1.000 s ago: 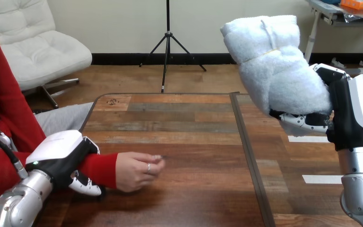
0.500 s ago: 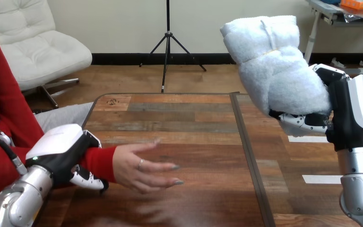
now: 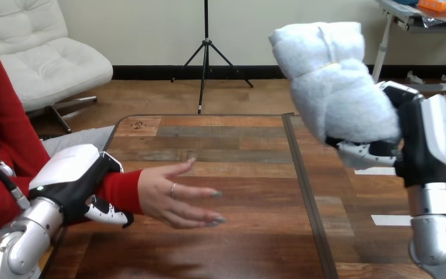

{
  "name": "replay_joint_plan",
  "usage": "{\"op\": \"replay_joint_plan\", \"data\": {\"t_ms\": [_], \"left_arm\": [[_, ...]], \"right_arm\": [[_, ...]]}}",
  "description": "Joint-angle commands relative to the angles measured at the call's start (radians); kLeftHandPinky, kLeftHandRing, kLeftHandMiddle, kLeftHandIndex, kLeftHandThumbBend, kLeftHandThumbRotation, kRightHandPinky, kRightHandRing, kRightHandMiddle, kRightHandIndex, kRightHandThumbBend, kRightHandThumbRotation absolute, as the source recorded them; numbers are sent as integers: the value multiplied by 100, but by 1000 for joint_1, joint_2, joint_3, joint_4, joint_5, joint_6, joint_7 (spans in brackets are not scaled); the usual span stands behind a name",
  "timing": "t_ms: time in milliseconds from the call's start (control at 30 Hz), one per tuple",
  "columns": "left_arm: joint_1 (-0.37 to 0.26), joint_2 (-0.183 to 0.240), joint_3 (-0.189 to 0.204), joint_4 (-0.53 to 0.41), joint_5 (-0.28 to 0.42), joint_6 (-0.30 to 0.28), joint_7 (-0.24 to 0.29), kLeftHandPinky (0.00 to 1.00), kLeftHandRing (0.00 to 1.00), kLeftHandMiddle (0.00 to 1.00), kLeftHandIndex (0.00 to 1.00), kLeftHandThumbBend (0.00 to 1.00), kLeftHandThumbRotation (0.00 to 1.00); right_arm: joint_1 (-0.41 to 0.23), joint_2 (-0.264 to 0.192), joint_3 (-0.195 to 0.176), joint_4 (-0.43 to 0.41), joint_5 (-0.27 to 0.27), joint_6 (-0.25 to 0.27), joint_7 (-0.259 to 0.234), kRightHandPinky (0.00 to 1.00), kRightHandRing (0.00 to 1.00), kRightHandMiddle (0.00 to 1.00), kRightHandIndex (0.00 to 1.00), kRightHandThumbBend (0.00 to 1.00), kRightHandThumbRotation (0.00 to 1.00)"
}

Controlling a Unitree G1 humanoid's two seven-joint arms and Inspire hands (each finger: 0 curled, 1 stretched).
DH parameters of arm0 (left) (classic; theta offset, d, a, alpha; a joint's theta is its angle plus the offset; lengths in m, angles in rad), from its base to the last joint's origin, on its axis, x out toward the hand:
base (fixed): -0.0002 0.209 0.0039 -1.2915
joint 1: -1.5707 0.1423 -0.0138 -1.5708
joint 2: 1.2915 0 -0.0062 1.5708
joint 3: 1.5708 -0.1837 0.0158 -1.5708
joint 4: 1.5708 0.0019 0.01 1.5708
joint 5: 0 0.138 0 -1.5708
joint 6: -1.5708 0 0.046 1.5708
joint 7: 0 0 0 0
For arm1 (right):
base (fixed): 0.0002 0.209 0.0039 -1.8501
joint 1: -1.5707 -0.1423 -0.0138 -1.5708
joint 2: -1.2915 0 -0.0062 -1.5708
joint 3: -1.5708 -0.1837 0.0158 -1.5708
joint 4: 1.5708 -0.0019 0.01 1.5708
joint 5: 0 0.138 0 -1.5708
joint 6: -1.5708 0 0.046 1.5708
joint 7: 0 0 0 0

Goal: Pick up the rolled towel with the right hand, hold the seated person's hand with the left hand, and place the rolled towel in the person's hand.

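Note:
A rolled white towel point(image 3: 337, 81) is held up in the air at the right, above the table's right half, with my right hand point(image 3: 421, 136) curled round its lower end. At the left my left hand point(image 3: 75, 183) grips the person's red-sleeved wrist point(image 3: 119, 195), fingers wrapped under it. The person's hand point(image 3: 177, 200) lies open just above the wooden table point(image 3: 226, 151), fingers stretched out toward the right. A wide gap separates the towel from the person's hand.
A dark seam point(image 3: 305, 192) runs front to back across the table between the person's hand and my right arm. White tape strips point(image 3: 403, 220) lie on the table at the right. The person's red-sleeved arm comes in from the left edge.
The person's hand has gone from a loose fist to spread fingers. My right hand with the towel has shifted slightly left. My left hand keeps its hold on the wrist.

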Motion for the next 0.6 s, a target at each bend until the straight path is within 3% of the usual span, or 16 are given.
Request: {"op": "replay_joint_plan", "data": {"t_ms": [0,567], "left_arm": [[-142,1,63,-116,-34,-24,40,22,28,33,32,70,0],[-181,-7,61,-93,-44,-36,51,22,26,31,31,70,0]], "right_arm": [[-45,28,-18,-3,30,-2,9,30,36,42,45,75,0],[-39,73,-13,-1,31,10,23,31,37,42,45,75,0]]}}
